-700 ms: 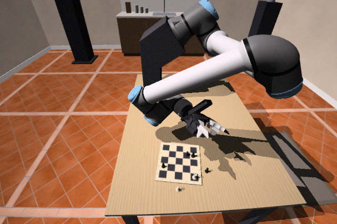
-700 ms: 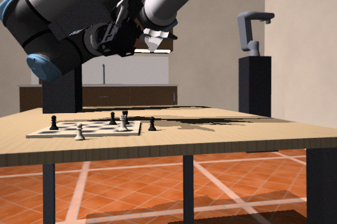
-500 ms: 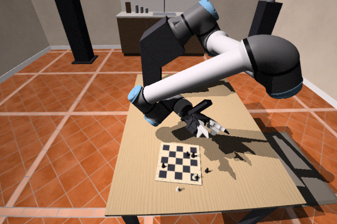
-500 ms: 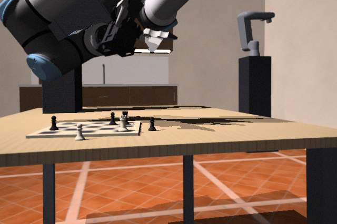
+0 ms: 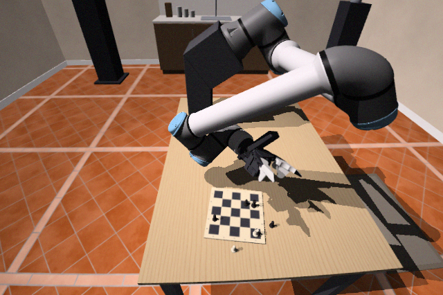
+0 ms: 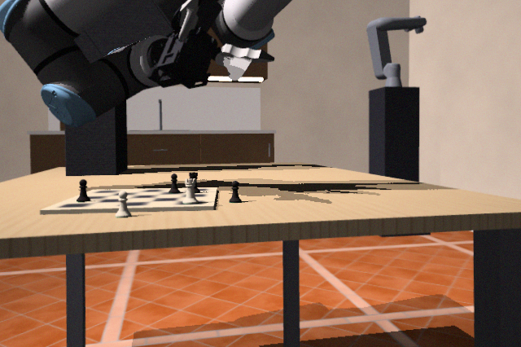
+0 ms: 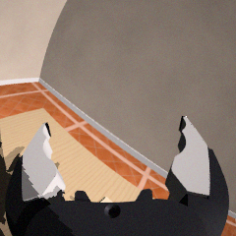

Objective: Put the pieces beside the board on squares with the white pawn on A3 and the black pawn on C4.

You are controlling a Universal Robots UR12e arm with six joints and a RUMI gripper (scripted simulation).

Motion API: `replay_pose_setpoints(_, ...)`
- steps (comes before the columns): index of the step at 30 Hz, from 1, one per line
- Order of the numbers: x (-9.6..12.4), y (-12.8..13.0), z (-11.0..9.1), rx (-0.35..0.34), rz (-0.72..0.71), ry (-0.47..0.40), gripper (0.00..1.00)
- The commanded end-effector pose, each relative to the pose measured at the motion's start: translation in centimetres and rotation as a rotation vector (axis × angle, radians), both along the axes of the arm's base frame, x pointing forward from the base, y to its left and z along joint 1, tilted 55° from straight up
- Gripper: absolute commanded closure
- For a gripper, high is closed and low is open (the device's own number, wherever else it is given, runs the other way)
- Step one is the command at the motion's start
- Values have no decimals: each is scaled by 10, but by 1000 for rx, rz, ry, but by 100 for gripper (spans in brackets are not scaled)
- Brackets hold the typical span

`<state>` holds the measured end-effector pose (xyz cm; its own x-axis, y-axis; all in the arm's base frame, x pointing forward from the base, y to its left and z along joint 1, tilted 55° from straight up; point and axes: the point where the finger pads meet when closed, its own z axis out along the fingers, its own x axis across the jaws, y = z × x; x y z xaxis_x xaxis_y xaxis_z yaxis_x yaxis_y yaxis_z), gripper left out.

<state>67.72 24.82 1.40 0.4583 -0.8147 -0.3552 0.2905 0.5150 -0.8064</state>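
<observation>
The chessboard [image 5: 228,237] [image 6: 76,208] lies on the near middle of the wooden table [image 5: 178,248] [image 6: 336,208]. The white pawn [image 5: 234,248] [image 6: 122,204] stands upright on the table just off the board's near edge. The black pawn [image 5: 271,224] [image 6: 234,191] stands upright just off the board's right edge. My gripper [image 5: 280,173] [image 6: 248,63] [image 7: 113,120] is open and empty. It hangs high above the table behind the board, tilted so that the wrist view shows the wall and floor.
On the board stand a black pawn [image 5: 214,217] [image 6: 82,191] at the left, two black pieces [image 5: 250,203] [image 6: 173,183] at the far right and a white rook [image 5: 256,233] [image 6: 190,191] at the near right. The arm's pedestal [image 6: 95,141] stands at the table's back.
</observation>
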Motion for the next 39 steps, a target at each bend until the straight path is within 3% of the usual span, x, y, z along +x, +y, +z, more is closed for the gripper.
replay_pose_setpoints(1, -1, 2, -2, 17, 5, 18, 0)
replay_pose_setpoints(6, -9, 18, -20, 107, 31, 122, 0)
replay_pose_setpoints(11, -32, 48, -59, 261, 60, 321, 0)
replay_pose_setpoints(13, -32, 48, -59, 261, 60, 321, 0)
replay_pose_setpoints(17, -66, 73, -104, 389, 57, 516, 0)
replay_pose_setpoints(18, -66, 73, -104, 389, 57, 516, 0)
replay_pose_setpoints(20, -89, 83, -128, 444, 42, 612, 0)
replay_pose_setpoints(24, -113, 90, -150, 488, 20, 698, 0)
replay_pose_setpoints(26, -137, 94, -170, 522, -8, 772, 0)
replay_pose_setpoints(30, -149, 95, -179, 535, -22, 804, 0)
replay_pose_setpoints(35, -195, 95, -209, 573, -87, 909, 0)
replay_pose_setpoints(39, -212, 92, -218, 581, -113, 941, 0)
